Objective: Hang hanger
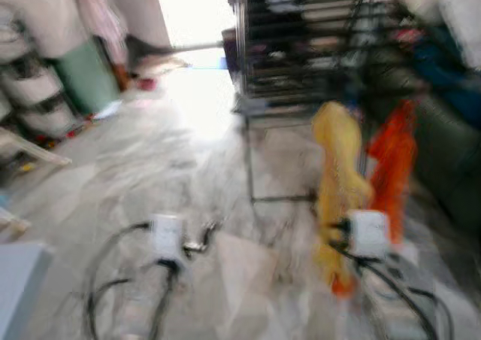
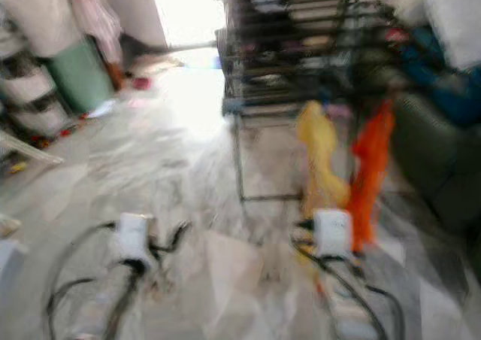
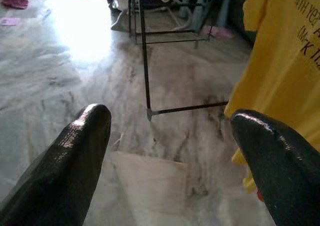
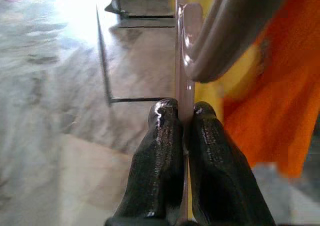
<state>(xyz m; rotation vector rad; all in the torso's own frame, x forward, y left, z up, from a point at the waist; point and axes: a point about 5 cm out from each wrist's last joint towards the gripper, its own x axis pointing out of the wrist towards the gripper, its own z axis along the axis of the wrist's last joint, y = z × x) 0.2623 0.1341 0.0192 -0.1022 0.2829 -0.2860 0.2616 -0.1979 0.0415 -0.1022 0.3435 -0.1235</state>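
My right gripper (image 4: 183, 111) is shut on a pale pink plastic hanger (image 4: 183, 56) whose thin edge runs up between the fingers. Beyond it hang a yellow T-shirt (image 1: 337, 178) and an orange garment (image 1: 391, 163), in front of my right arm (image 1: 368, 235). A black metal drying rack (image 1: 301, 69) stands just beyond them, its foot bar (image 3: 187, 107) on the floor. My left gripper (image 3: 172, 136) is open over the marble floor, with the yellow shirt (image 3: 285, 61) beside one finger. The eye views are blurred.
Marble floor (image 1: 188, 167) runs toward a bright doorway (image 1: 192, 16). Stacked bins and a green container (image 1: 83, 77) line the left wall. A dark sofa with heaped items (image 1: 443, 144) stands at the right. Cables trail from both wrists.
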